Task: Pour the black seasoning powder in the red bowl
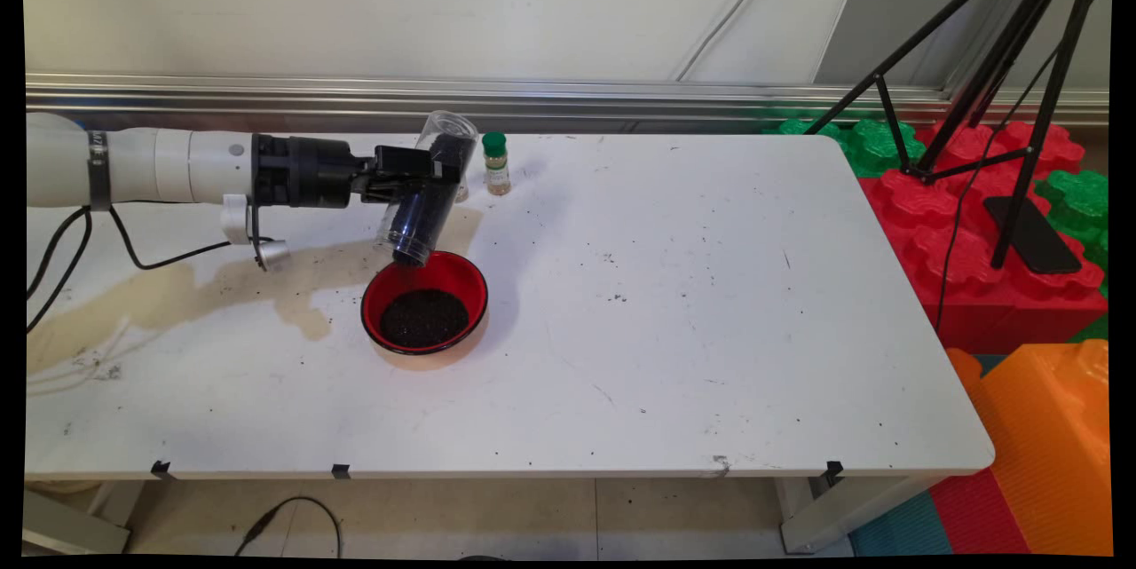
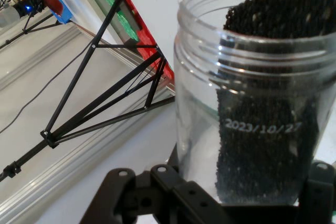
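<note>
Gripper: the black gripper (image 1: 433, 181) is reaching in from the left, level above the table, its fingers closing round the middle of a clear plastic jar (image 1: 429, 196) and holding it firmly from both sides.
Jar: it is tilting steeply, mouth pointing down and towards the near side, base raised towards the wall; that slant is letting the contents slide to the opening.
Contents: small dark grains (image 2: 273, 103) are lying along the lower wall of the jar and piling at its threaded mouth in the hand view, where a printed date is showing on the wall.
Bowl: a red bowl (image 1: 425, 302) is standing on the table directly under the jar's mouth, just below it and not touching; a thin stream is falling in, and a dark heap of grains (image 1: 424, 318) is lying inside.
Bottle: a small spice bottle with a green cap (image 1: 496, 163) is standing upright just beyond the jar, near the far edge.
Table: the white table (image 1: 692, 312) is carrying the arm's brownish shadow (image 1: 222, 289) left of the bowl.
Surroundings: a black tripod (image 1: 1003, 81) is standing over red and green foam blocks (image 1: 976, 232) to the right.
</note>
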`<state>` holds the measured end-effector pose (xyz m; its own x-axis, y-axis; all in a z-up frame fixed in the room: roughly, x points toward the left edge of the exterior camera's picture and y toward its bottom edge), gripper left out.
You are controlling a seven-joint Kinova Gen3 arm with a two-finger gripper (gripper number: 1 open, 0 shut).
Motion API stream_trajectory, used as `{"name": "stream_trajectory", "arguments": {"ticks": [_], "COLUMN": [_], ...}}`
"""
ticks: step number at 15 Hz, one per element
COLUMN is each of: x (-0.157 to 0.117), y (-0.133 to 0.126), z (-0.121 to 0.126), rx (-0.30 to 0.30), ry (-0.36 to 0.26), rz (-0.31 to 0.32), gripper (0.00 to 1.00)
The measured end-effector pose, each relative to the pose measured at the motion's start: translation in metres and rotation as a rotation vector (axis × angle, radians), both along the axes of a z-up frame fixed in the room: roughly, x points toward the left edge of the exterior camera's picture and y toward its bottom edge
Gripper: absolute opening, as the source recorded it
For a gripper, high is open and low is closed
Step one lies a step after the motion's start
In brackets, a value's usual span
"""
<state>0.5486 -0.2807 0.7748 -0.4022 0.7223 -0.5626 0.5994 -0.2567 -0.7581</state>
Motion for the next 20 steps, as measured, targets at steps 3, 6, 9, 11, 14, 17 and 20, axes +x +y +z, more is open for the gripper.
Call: {"name": "stream_trajectory", "arguments": {"ticks": [3,6,9,11,14,17,20], "x": [0.0002,0.0006,0.0013,0.0017,0.0027,0.0038,0.0055], "y": [0.0,0.0,0.0,-0.0002,-0.0004,-0.0006,-0.0007], "z": [0.0,0.0002,0.0002,0.0002,0.0003,0.0005,0.001], "rx": [-0.002,0.005,0.033,0.049,0.08,0.104,0.139], "ry": [-0.002,0.003,0.023,0.034,0.055,0.073,0.097], "rz": [-0.001,0.003,0.018,0.026,0.043,0.057,0.075], "gripper": [0.0,0.0,0.0,0.0,0.0,0.0,0.0]}}
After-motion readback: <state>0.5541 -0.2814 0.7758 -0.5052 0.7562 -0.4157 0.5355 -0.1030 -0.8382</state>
